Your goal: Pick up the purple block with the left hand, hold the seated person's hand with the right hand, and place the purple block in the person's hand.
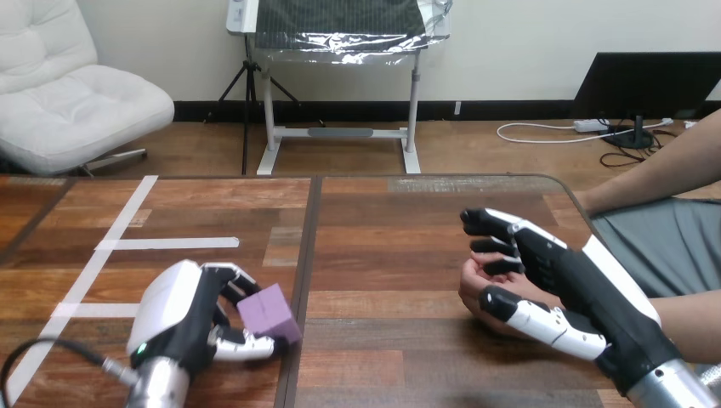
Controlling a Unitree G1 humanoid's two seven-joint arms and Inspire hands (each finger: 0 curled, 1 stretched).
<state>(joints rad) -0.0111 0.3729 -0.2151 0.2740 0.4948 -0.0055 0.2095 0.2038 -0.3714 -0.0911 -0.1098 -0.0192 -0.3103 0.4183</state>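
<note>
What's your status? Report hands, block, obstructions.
Left hand shut on purple block. Right hand open above the person's hand. Block not yet placed; nothing lies between.

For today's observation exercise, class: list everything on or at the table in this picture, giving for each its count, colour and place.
Table: 1, brown wood, across the view.
Tape: 3 strips, white, on the table's left part, one long and two short ones branching off it.
Block: 1, purple, near the table's front left, in the left hand.
Person's hand: 1, at the table's right, below the right hand.
Left hand: 1, black and white, front left, fingers curled round the block.
Right hand: 1, black and white, front right, open above the person's hand.
</note>
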